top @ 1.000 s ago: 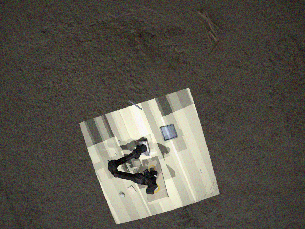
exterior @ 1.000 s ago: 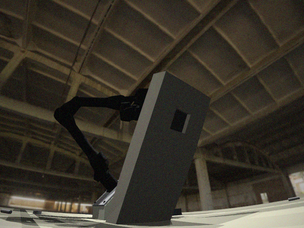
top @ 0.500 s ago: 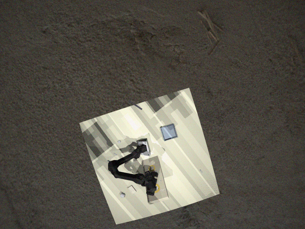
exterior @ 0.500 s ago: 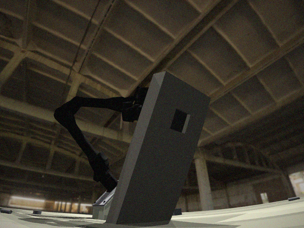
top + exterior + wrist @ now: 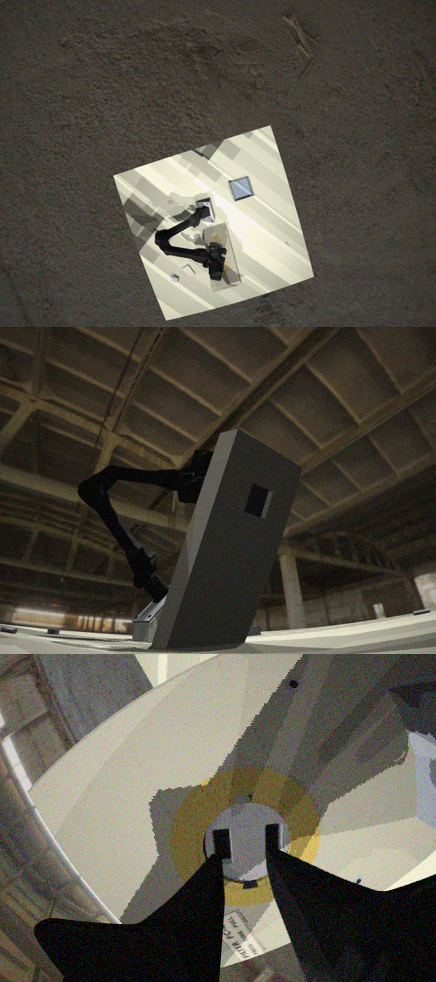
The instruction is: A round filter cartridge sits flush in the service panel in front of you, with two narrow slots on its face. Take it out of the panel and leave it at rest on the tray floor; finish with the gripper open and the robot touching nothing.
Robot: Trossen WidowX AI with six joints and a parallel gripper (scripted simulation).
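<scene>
Beamed hall ceiling above a pale striped tabletop; a tilted service panel [image 5: 233, 272] [image 5: 232, 552] [image 5: 120, 759] stands on it, beside a blue tray [image 5: 241, 188]. Black robot arm [image 5: 184, 252] [image 5: 132, 474] reaches the panel's front. Gripper [image 5: 243, 859] fingers are partly open, holding nothing, tips at the slots of the round filter cartridge [image 5: 247, 846], seated inside a yellow ring [image 5: 187, 836].

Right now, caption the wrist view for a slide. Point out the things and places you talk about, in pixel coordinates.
Claw [image 5: 243, 859] partly open before the slotted filter cartridge [image 5: 246, 816], ringed in yellow [image 5: 187, 819].
</scene>
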